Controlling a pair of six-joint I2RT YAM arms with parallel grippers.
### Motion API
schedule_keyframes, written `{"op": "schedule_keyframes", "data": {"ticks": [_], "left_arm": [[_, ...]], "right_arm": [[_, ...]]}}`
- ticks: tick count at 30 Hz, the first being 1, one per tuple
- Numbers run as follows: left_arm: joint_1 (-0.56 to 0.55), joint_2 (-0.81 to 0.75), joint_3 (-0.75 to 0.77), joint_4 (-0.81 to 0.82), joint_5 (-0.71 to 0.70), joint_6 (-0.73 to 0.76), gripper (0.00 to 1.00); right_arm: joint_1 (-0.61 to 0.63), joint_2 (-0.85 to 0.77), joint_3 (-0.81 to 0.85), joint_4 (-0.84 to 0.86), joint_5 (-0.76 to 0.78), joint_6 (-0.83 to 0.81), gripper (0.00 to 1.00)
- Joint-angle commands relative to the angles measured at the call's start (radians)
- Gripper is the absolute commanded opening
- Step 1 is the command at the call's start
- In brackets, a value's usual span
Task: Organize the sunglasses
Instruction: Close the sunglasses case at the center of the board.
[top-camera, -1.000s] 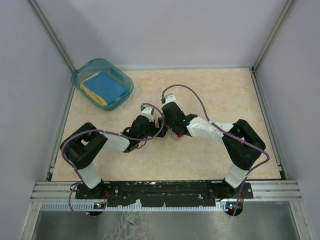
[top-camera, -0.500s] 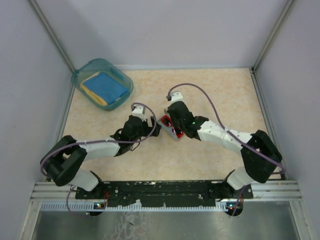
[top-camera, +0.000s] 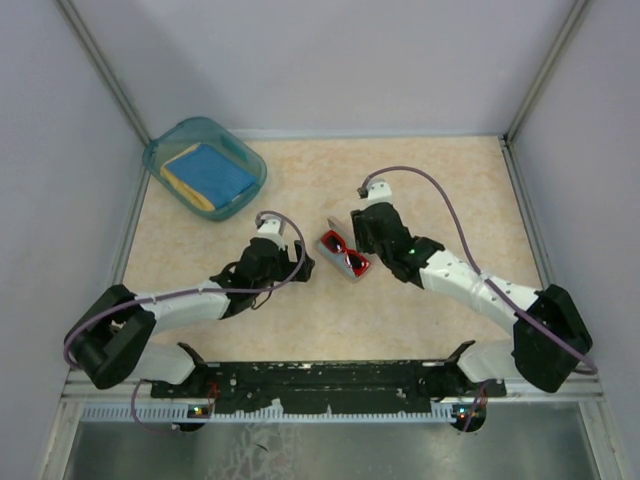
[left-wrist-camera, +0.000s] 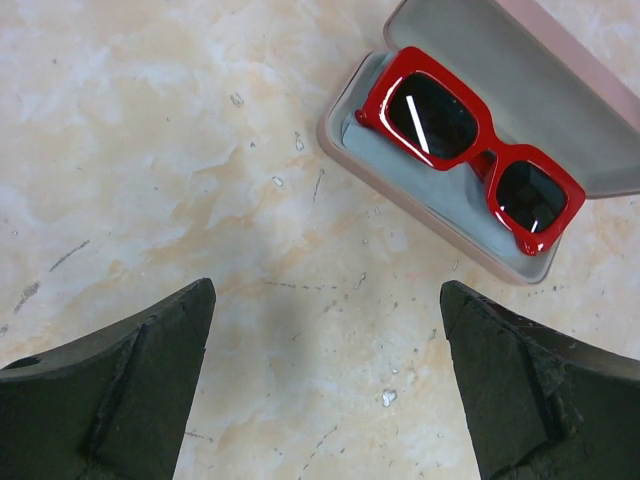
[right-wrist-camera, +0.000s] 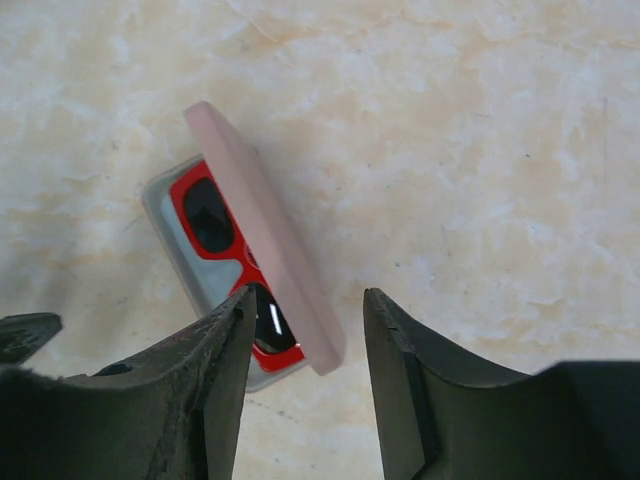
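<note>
The red-framed sunglasses (top-camera: 343, 254) lie folded, lenses up, inside an open pink case (top-camera: 352, 271) at the table's middle. In the left wrist view the sunglasses (left-wrist-camera: 470, 150) sit in the case's tray with the lid (left-wrist-camera: 530, 90) standing open behind them. In the right wrist view the lid (right-wrist-camera: 265, 235) is seen edge-on over the sunglasses (right-wrist-camera: 213, 222). My left gripper (top-camera: 300, 262) is open and empty just left of the case, with its fingers (left-wrist-camera: 150, 380) wide apart. My right gripper (top-camera: 358, 238) is open and empty just right of the case, behind the lid, fingers (right-wrist-camera: 400, 390) apart.
A teal plastic bin (top-camera: 165, 148) at the back left holds a blue cloth (top-camera: 212, 170) over something yellow. Grey walls and metal posts close the table on the left, back and right.
Both grippers have drawn back from the case, the left one toward the near left, the right one to the right. The case with the sunglasses now lies uncovered between them.
</note>
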Motion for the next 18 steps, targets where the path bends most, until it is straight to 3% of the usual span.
{"op": "schedule_keyframes", "data": {"ticks": [1,10,18], "left_arm": [[-0.008,0.01,-0.005,-0.031,0.029,0.001,1.0],[-0.014,0.119,0.069,-0.05,0.053,0.079,1.0],[-0.03,0.19,0.149,-0.094,-0.004,0.138,1.0]], "right_arm": [[-0.045,-0.045,-0.02,0.014,0.002,0.021,0.51],[-0.116,-0.035,-0.025,0.055,-0.063,-0.007,0.98],[-0.193,0.008,-0.012,0.083,-0.101,0.059,0.99]]}}
